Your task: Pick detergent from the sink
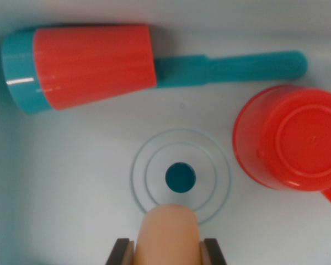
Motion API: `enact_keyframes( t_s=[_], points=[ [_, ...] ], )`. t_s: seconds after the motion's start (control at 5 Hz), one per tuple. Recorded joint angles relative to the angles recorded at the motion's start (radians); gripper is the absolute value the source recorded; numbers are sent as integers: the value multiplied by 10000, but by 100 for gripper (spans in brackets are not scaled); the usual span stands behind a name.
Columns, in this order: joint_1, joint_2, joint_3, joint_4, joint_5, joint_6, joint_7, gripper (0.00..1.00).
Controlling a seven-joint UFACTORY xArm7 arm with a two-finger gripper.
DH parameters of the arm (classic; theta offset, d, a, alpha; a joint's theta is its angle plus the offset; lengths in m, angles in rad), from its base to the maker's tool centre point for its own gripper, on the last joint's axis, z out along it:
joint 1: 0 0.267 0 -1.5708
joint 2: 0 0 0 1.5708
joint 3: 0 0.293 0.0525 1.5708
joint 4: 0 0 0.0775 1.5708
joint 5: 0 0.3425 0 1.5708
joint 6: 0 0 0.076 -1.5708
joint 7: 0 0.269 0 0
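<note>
Detergent (170, 234), a peach-coloured bottle with a rounded end, sits at the bottom centre of the frame, squeezed between the two dark fingers (121, 252) of the gripper (166, 253), one pad pressed to each side of it. The jaws stand only as far apart as the bottle is wide, closed onto it. The bottle's rounded end reaches up over the lower edge of the drain (180, 177), a set of pale concentric rings around a dark teal hole just below the middle of the frame; whether the bottle touches the sink floor or is lifted off it cannot be told from this angle. The sink (71, 182) itself is pale white-blue and fills the whole view. Across the top lies a brush-like tool (94, 66) on its side: a broad smooth red body with a teal cap at the upper left, and a teal handle stretching right toward the upper right of the frame. At the right edge, a red cup (292, 138) lies with its round base facing the camera, and a bit of red handle shows at the lower right beside it. The cup is near the tip of the teal handle but apart from it, and both are well apart from the bottle.
</note>
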Motion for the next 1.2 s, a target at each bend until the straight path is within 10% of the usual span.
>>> enact_keyframes(
  t_s=[1.2],
  points=[
    [6,-270,12,751,-46,1018,52,100]
  ],
)
